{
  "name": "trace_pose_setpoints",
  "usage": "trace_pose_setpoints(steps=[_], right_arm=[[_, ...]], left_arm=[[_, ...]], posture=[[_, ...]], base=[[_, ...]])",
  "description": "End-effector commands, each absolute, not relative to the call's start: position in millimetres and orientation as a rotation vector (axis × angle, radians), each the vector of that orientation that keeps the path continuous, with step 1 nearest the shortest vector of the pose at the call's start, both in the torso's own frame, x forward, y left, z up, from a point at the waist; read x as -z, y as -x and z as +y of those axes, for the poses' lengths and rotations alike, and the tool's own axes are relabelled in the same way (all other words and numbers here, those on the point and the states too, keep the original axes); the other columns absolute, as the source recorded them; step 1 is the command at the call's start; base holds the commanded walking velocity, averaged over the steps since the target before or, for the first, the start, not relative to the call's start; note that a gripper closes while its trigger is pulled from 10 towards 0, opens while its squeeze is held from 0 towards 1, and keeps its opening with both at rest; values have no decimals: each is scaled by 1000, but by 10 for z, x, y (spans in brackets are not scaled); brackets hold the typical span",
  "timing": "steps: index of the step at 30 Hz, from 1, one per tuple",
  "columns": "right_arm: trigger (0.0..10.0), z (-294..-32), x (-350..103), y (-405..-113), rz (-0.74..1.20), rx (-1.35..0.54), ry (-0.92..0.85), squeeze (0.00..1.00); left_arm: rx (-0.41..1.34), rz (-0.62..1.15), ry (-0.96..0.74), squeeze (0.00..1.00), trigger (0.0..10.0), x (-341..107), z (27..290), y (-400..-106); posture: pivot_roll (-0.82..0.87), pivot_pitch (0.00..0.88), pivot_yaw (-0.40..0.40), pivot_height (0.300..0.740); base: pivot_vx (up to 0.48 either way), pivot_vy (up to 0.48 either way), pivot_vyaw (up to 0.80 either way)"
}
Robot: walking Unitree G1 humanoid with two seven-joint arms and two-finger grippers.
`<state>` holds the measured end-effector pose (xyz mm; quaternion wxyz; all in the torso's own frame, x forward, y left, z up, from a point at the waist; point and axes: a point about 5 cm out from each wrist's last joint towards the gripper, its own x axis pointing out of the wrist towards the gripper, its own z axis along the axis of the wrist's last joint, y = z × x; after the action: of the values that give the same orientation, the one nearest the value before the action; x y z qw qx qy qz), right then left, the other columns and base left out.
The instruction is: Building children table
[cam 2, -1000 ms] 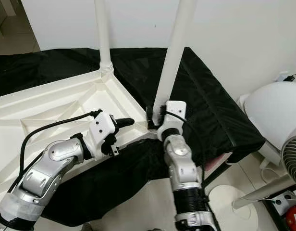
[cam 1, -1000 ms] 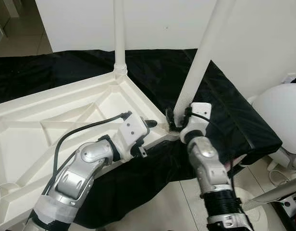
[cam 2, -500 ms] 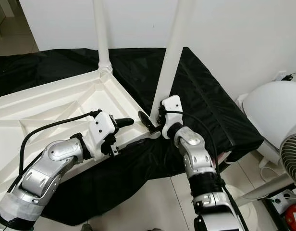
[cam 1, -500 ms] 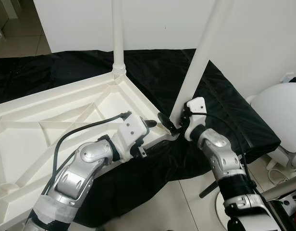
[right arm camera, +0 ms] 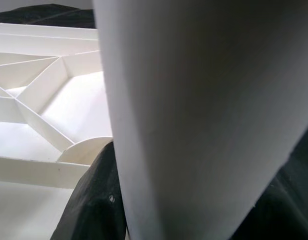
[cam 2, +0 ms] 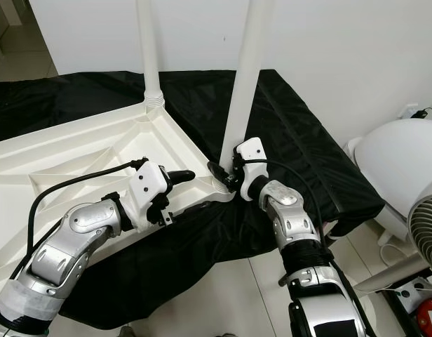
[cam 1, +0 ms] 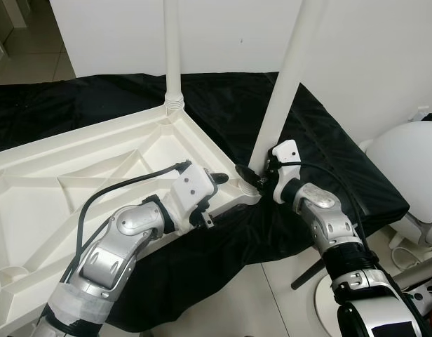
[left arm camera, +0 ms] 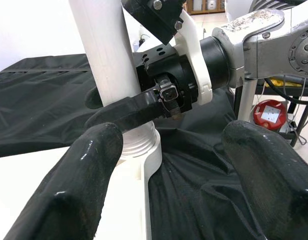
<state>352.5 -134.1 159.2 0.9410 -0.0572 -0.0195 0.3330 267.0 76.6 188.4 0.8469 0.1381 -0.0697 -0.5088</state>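
Since a second ago the right end effector (cam 1: pixel 252 180) has swung sideways, now clasping the table leg (cam 1: pixel 282 81) at the upturned tabletop's (cam 1: pixel 76 175) near corner socket. The left end effector (left arm camera: pixel 164 165) hovers open beside it. The leg's top is cut off.

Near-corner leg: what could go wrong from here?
1. The right hand grips the near leg only at its base, beside the socket; the long leg could lever over or cross-thread.
2. The left hand is open and only hovers over the tabletop, which could slide on the black cloth.
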Motion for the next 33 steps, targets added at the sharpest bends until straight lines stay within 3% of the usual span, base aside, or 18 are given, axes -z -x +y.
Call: trace_pose_setpoints(steps=[1, 11, 17, 23, 33], right_arm=[[10000, -1375, -1503, -3497, -4, -658, 59, 0], [10000, -1305, -1520, -3439, -24, -563, -8, 0], [10000, -1201, -1496, -3357, -10, -323, -77, 0], [10000, -1146, -1472, -3240, -49, 61, -120, 0], [10000, -1093, -1568, -3182, -74, 57, -164, 0]], left_arm=[[1086, -137, -294, 0, 10000, -1877, 759, -2653], [1093, -135, -303, 0, 10000, -1859, 757, -2637], [1094, -141, -297, 0, 10000, -1869, 760, -2636], [1091, -138, -296, 0, 10000, -1854, 749, -2628], [1090, -137, -293, 0, 10000, -1850, 747, -2633]], posture=[[81, 48, -40, 740], [91, 29, -49, 740], [89, 35, -62, 740], [82, 35, -57, 740], [75, 40, -56, 740]], base=[[0, 0, 0], [0, 0, 0], [0, 0, 0], [0, 0, 0], [0, 0, 0]])
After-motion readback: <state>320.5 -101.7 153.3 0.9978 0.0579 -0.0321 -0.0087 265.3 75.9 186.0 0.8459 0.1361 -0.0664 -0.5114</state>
